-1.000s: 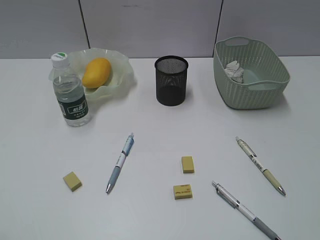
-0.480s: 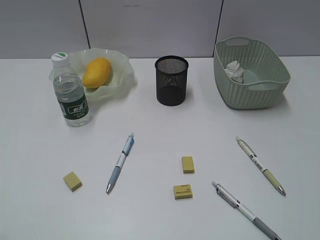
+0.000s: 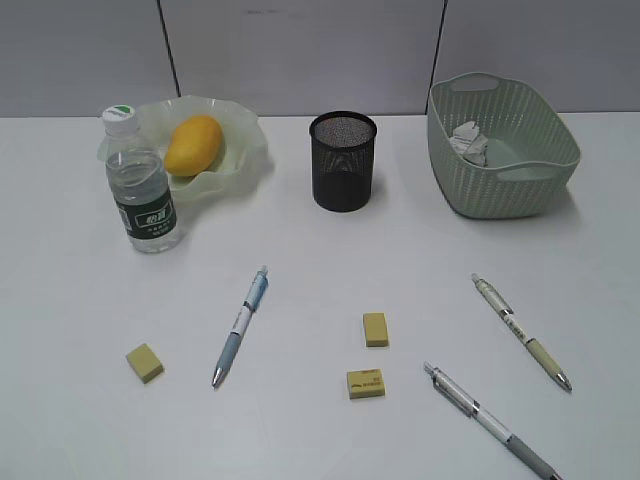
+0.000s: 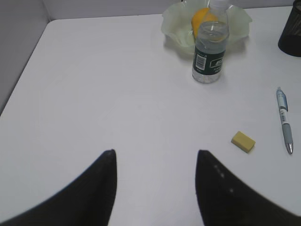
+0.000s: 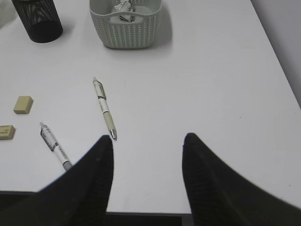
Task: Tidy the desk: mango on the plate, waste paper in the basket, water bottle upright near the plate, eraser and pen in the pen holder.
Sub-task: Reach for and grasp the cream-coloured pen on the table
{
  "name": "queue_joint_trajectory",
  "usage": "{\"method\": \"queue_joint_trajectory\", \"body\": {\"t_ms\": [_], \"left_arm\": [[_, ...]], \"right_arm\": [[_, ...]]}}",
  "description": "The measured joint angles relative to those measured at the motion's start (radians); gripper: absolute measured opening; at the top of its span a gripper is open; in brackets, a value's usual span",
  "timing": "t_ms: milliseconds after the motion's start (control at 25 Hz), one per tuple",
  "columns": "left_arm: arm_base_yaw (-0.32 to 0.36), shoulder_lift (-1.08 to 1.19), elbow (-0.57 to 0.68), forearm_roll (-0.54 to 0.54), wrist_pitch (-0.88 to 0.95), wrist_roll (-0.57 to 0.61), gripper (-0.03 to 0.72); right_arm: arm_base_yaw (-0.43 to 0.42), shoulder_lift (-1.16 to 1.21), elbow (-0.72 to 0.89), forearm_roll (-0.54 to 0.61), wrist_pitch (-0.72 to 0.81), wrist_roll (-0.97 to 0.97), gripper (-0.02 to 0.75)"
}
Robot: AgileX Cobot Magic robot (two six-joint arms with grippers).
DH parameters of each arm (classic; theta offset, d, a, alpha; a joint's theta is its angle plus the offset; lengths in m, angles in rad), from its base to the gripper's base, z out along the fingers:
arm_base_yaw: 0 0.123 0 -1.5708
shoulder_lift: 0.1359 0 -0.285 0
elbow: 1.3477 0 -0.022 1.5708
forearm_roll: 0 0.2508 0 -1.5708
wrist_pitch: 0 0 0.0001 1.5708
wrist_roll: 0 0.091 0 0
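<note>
The mango (image 3: pixel 193 144) lies in the wavy plate (image 3: pixel 245 150), and the water bottle (image 3: pixel 143 185) stands upright just in front of it. Waste paper (image 3: pixel 469 140) sits inside the basket (image 3: pixel 500 180). The pen holder (image 3: pixel 343 160) stands mid-desk. On the desk (image 3: pixel 80 300) lie three pens (image 3: pixel 240 325) (image 3: pixel 520 330) (image 3: pixel 485 420) and three yellow erasers (image 3: pixel 145 362) (image 3: pixel 375 328) (image 3: pixel 366 382). My left gripper (image 4: pixel 155 153) hovers open over bare desk, left of one eraser (image 4: pixel 243 141). My right gripper (image 5: pixel 148 137) is open at the desk's near edge, beside a pen (image 5: pixel 104 108). Neither arm shows in the exterior view.
The desk's left edge (image 4: pixel 23 70) runs close to my left gripper. Its front edge (image 5: pixel 146 193) lies under my right gripper, and its right edge (image 5: pixel 277 61) is beyond that. A grey panelled wall (image 3: pixel 300 50) stands behind the desk.
</note>
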Motion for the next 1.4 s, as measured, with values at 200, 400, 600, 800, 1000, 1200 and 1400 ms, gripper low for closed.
{"method": "queue_joint_trajectory", "body": {"t_ms": [200,400,600,800,1000,1200,1400], "left_arm": [[0.0,0.0,0.0,-0.002,0.0,0.0,0.407],[0.0,0.0,0.0,0.003,-0.001,0.0,0.407],[0.0,0.0,0.0,0.003,-0.002,0.0,0.382],[0.0,0.0,0.0,-0.009,-0.003,0.0,0.358],[0.0,0.0,0.0,-0.009,-0.003,0.0,0.347],[0.0,0.0,0.0,-0.02,-0.003,0.0,0.346],[0.0,0.0,0.0,-0.021,-0.003,0.0,0.345]], "right_arm": [[0.0,0.0,0.0,0.0,0.0,0.0,0.386],[0.0,0.0,0.0,0.0,0.0,0.0,0.386],[0.0,0.0,0.0,0.007,0.0,0.0,0.386],[0.0,0.0,0.0,0.009,0.0,0.0,0.386],[0.0,0.0,-0.009,0.008,-0.015,0.0,0.386],[0.0,0.102,-0.044,0.011,-0.028,0.0,0.386],[0.0,0.324,-0.1,0.021,-0.028,0.0,0.386]]}}
